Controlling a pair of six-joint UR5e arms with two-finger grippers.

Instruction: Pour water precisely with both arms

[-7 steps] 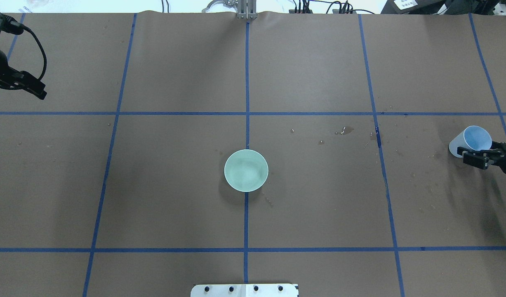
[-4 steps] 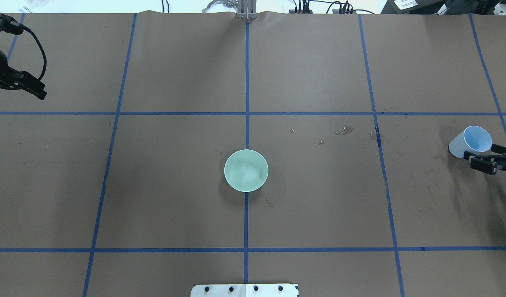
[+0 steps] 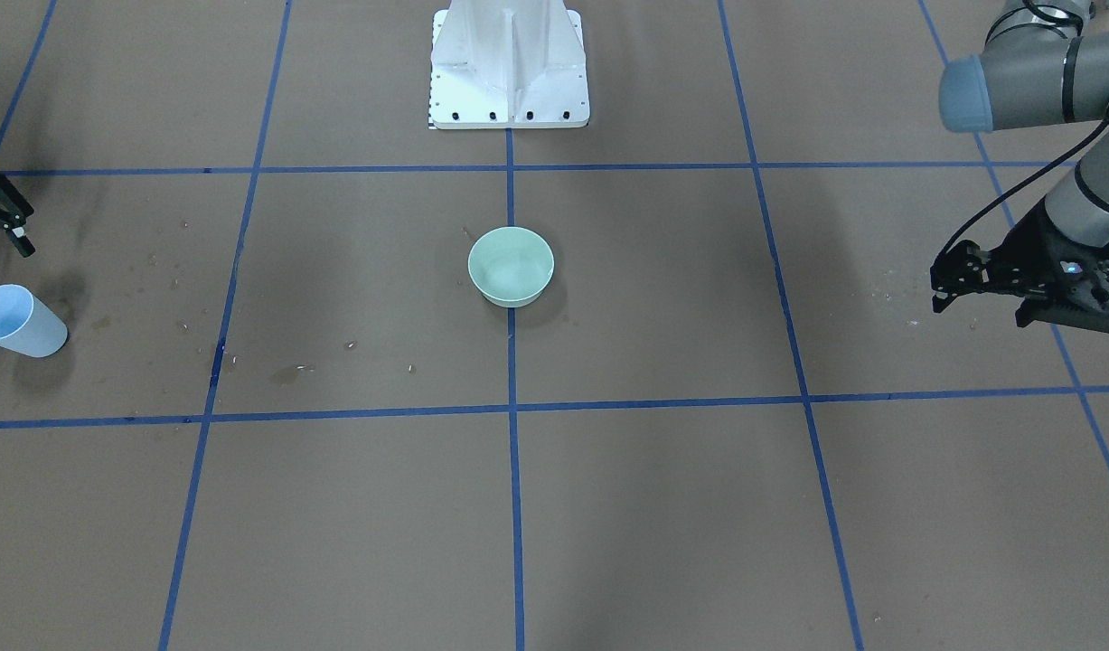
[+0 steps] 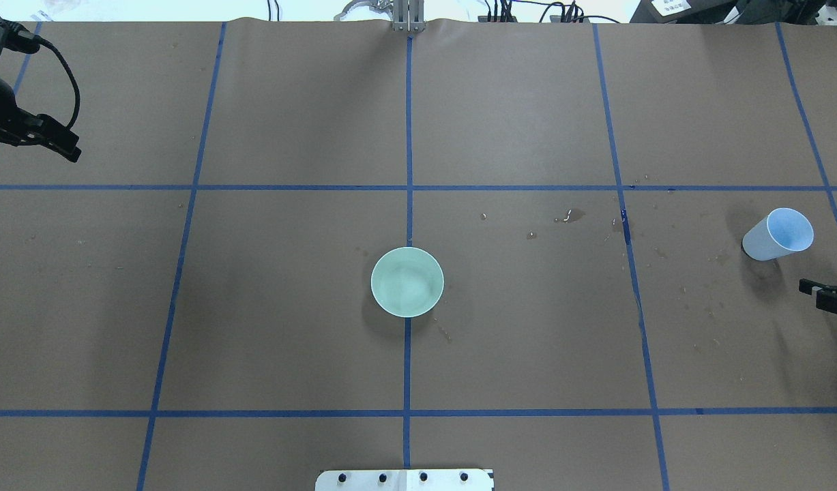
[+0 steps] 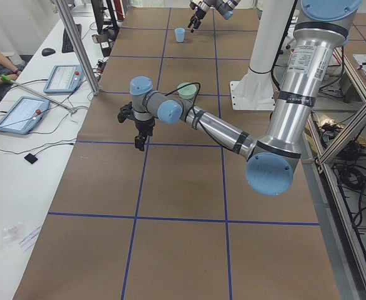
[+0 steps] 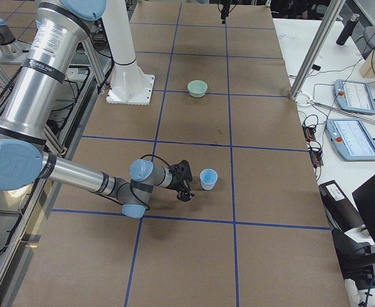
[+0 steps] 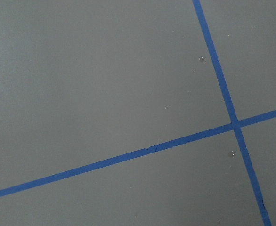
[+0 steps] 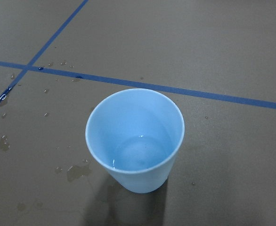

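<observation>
A pale blue cup stands upright on the brown table, free of any grip, and holds a little clear water at its bottom. It shows at the right of the overhead view. My right gripper is open and empty, apart from the cup on the near side, at the table's right edge. A mint green bowl sits at the table's middle, with pale glints inside. My left gripper hangs open and empty over the far left of the table.
Small wet spots dot the paper between bowl and cup. Blue tape lines grid the table. The white pedestal stands at the robot's side. The left wrist view shows only bare paper and tape.
My right gripper has drawn back from the cup, toward the near right edge. The cup stays standing in place. The left arm has barely shifted.
</observation>
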